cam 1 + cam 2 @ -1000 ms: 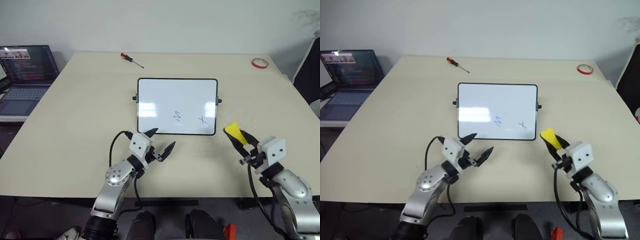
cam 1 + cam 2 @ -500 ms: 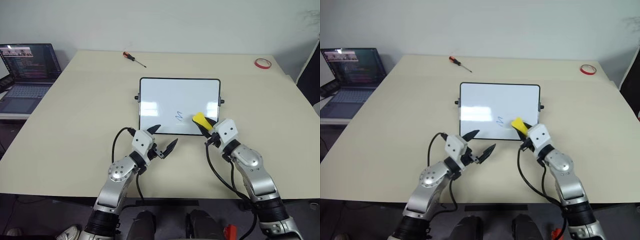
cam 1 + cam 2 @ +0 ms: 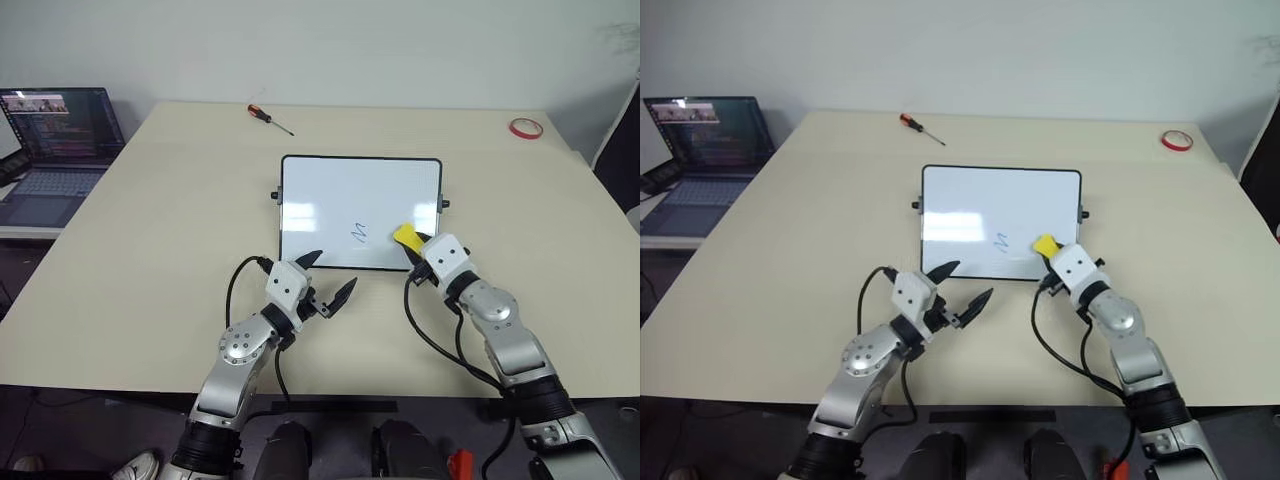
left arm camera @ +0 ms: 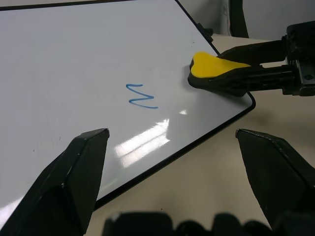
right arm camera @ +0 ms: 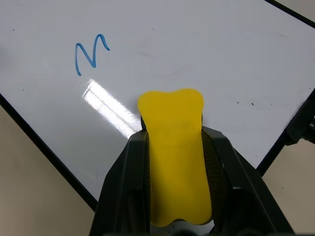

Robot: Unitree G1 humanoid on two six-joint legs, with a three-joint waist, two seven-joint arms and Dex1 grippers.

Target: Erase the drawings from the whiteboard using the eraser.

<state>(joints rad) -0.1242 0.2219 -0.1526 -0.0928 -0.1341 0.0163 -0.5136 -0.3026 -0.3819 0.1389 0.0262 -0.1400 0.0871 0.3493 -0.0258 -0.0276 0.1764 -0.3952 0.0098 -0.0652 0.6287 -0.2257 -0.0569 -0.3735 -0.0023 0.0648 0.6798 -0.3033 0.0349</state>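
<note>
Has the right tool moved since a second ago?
Yes. The right tool, holding the eraser, swung left from beside the whiteboard onto its near right corner.

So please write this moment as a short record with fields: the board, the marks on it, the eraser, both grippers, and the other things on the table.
board: glossy white whiteboard with thin black frame, flat on the beige table
marks: one blue squiggle; no blue cross can be seen
eraser: small yellow eraser with dark underside, resting on the board's near right corner
right gripper: shut on the eraser
left gripper: open, holding nothing, at the board's near edge
other things: red-handled screwdriver, red tape ring, open laptop beside the table
</note>
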